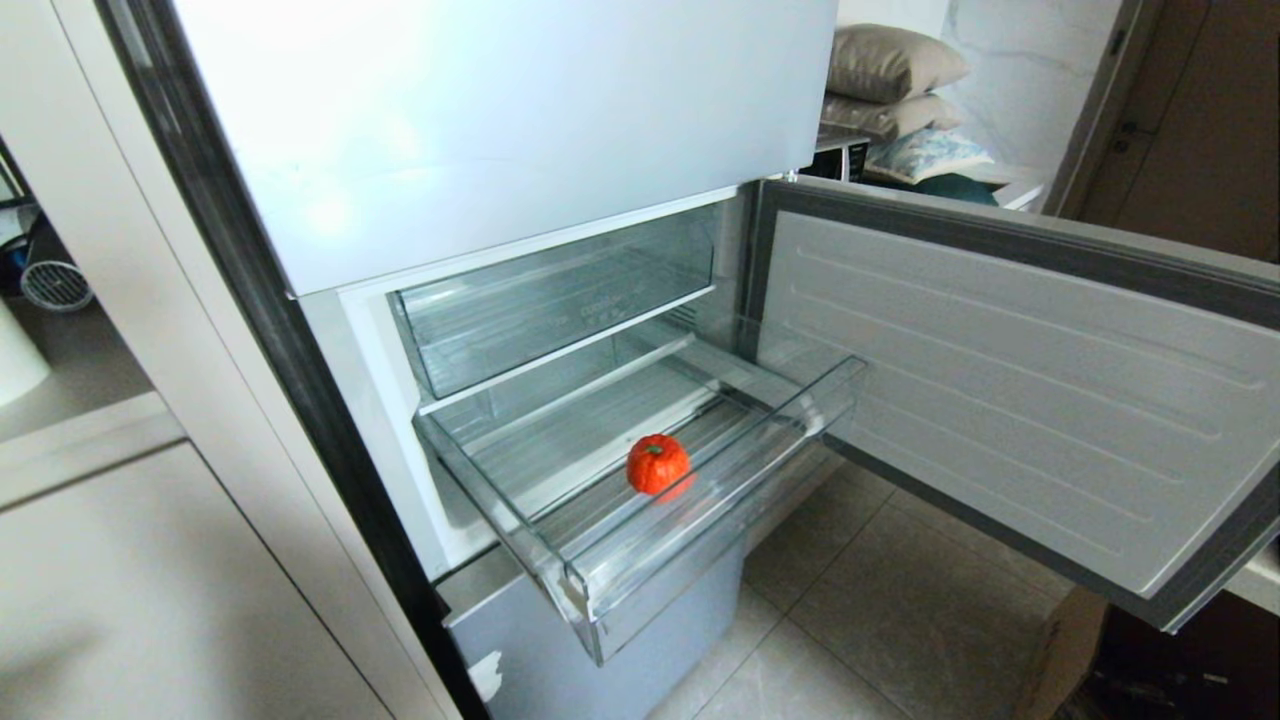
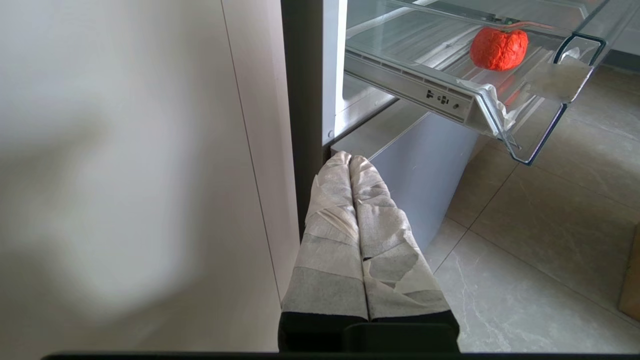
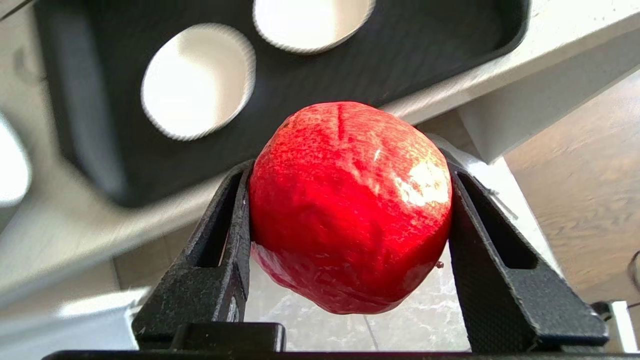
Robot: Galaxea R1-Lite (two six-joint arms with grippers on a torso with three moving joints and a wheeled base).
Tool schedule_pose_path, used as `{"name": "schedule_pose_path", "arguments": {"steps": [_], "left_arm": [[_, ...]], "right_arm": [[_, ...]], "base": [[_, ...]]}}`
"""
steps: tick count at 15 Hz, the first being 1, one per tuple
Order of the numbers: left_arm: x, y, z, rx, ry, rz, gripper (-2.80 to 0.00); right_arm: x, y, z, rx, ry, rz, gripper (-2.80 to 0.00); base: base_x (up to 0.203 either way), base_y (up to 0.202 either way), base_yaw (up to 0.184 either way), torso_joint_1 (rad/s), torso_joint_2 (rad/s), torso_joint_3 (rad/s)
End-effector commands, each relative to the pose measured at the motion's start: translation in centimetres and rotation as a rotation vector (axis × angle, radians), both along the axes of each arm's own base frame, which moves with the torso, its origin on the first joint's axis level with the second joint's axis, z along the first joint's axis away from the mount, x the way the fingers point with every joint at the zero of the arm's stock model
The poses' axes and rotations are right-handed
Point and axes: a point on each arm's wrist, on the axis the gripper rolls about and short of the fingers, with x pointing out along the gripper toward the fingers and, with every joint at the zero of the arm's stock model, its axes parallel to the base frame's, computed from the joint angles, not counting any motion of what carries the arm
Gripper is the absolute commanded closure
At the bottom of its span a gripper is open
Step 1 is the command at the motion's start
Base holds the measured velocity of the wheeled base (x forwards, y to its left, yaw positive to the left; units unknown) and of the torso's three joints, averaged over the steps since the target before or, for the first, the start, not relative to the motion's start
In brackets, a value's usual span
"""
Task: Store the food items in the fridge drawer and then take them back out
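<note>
Two food items: one stowed, one in transit, judged from the layout.
Fridge door (image 1: 1020,380): swung wide open to the robot's right.
Fridge drawer (image 1: 700,545): clear plastic, pulled out w/ ribbed floor; upper clear bin (image 1: 540,300) above it looked bare.
Black tray (image 3: 300,75): on a pale counter (image 3: 550,30) behind the right pincer, holding white paper cups (image 3: 197,82).
Left pincer (image 2: 352,165): tape-wrapped fingers pressed together, nothing held; hung low beside the fridge's lower front panel (image 2: 425,170), below the drawer.
Right pincer (image 3: 345,210): out of head view; black jaws clamped on the red fruit, one jaw on each flank.
Red fruit (image 3: 350,205): glossy, round, prob. light hollow toy; slick skin could slip, so a grip across the widest part seemed best.
Pumpkin (image 1: 658,463): orange-red, ribbed, green stem up; sat on the drawer floor near the front lip. Looked light and stiff; grip across the ribs, not the stem.
</note>
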Motion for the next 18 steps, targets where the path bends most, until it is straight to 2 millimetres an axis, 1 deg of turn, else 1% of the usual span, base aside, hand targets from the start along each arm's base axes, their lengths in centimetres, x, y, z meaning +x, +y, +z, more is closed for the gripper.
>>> {"name": "schedule_pose_path", "arguments": {"steps": [1, 4, 6, 7, 9, 11, 12, 15, 16, 18], "left_arm": [[0.0, 0.0, 0.0, 0.0, 0.0, -0.001, 0.0], [0.0, 0.0, 0.0, 0.0, 0.0, -0.001, 0.0], [0.0, 0.0, 0.0, 0.0, 0.0, -0.001, 0.0], [0.0, 0.0, 0.0, 0.0, 0.0, -0.001, 0.0], [0.0, 0.0, 0.0, 0.0, 0.0, -0.001, 0.0], [0.0, 0.0, 0.0, 0.0, 0.0, -0.001, 0.0], [0.0, 0.0, 0.0, 0.0, 0.0, -0.001, 0.0], [0.0, 0.0, 0.0, 0.0, 0.0, -0.001, 0.0], [0.0, 0.0, 0.0, 0.0, 0.0, -0.001, 0.0], [0.0, 0.0, 0.0, 0.0, 0.0, -0.001, 0.0]], "right_arm": [[-0.4, -3.5, -1.9, 0.063, 0.002, -0.025, 0.0], [-1.4, -6.8, -2.4, 0.151, -0.03, -0.049, 0.0], [-1.7, -8.6, -2.9, 0.226, -0.062, -0.092, 0.0], [-1.8, -9.1, -3.1, 0.266, -0.068, -0.11, 0.0], [-1.8, -9.5, -2.4, 0.248, -0.056, -0.097, 0.0], [-1.7, -10.1, -1.7, 0.177, 0.001, -0.044, 0.0], [-1.6, -10.7, -1.4, 0.125, 0.05, -0.011, 0.0], [-1.0, -13.2, 0.1, -0.151, 0.267, 0.125, 0.0], [0.1, -14.3, 0.3, -0.25, 0.323, 0.165, 0.0], [2.2, -15.5, 0.0, -0.399, 0.468, 0.29, 0.0]], "base": [[0.0, 0.0, 0.0, 0.0, 0.0, 0.0], [0.0, 0.0, 0.0, 0.0, 0.0, 0.0], [0.0, 0.0, 0.0, 0.0, 0.0, 0.0], [0.0, 0.0, 0.0, 0.0, 0.0, 0.0], [0.0, 0.0, 0.0, 0.0, 0.0, 0.0], [0.0, 0.0, 0.0, 0.0, 0.0, 0.0], [0.0, 0.0, 0.0, 0.0, 0.0, 0.0], [0.0, 0.0, 0.0, 0.0, 0.0, 0.0], [0.0, 0.0, 0.0, 0.0, 0.0, 0.0], [0.0, 0.0, 0.0, 0.0, 0.0, 0.0]]}}
